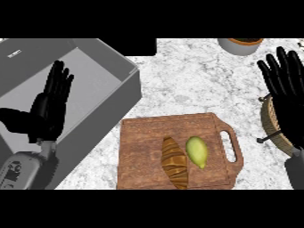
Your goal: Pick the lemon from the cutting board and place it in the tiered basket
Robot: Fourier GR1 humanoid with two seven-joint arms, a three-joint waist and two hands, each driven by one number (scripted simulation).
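Note:
A yellow-green lemon (196, 151) lies on the brown wooden cutting board (141, 133), right of a brown croissant (174, 162). The tiered basket (271, 121), woven with a dark wire frame, sits at the right edge, mostly hidden behind my right hand (293, 98). That hand is open with fingers straight up, well right of the lemon. My left hand (49, 104) is open too, fingers up, over the grey open box at the left, far from the board.
A grey open box (101, 67) fills the left side. A round pot (241, 44) stands at the back of the marble counter (194, 80). The board's handle slot (230, 144) faces right, toward the basket.

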